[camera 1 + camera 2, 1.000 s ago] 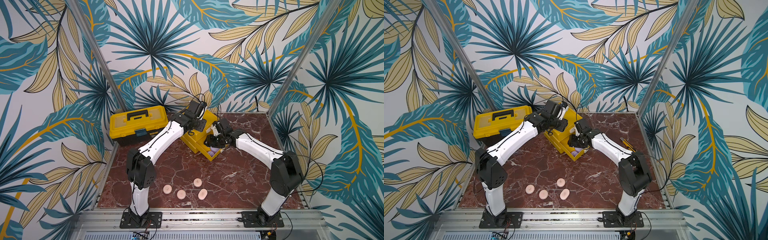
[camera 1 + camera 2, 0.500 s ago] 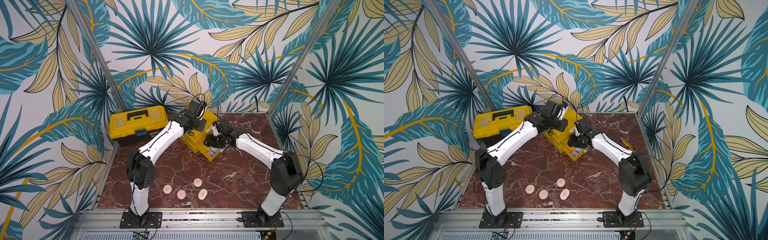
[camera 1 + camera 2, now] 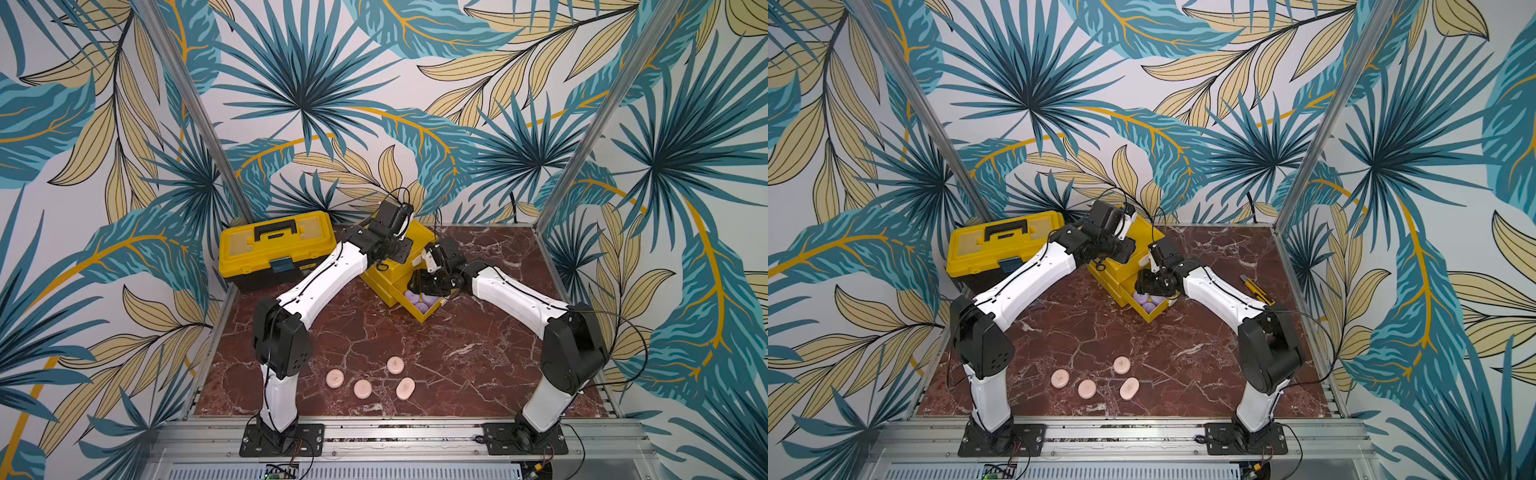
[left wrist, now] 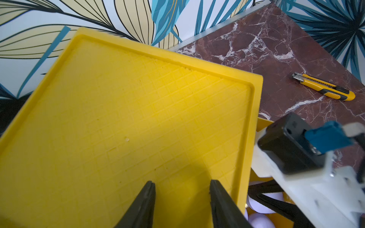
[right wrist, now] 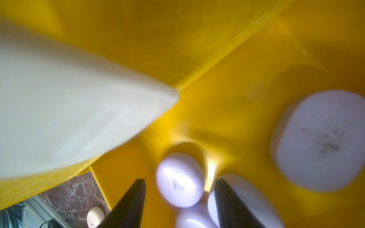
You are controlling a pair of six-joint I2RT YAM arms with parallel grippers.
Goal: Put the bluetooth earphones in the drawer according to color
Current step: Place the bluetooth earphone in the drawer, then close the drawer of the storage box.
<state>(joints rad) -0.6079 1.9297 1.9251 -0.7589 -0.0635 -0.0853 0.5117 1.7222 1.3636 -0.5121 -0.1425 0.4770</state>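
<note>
Lilac earphone case [image 5: 179, 179] sits btwn spread R jaws, prob. untouched.

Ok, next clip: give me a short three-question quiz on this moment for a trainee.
1. How many pink cases lie on the table?
2. True or false: the left gripper holds a case.
3. The right gripper hangs over: A the toolbox, B the open drawer, C the utility knife.
Key: 1 four; 2 false; 3 B.
</note>
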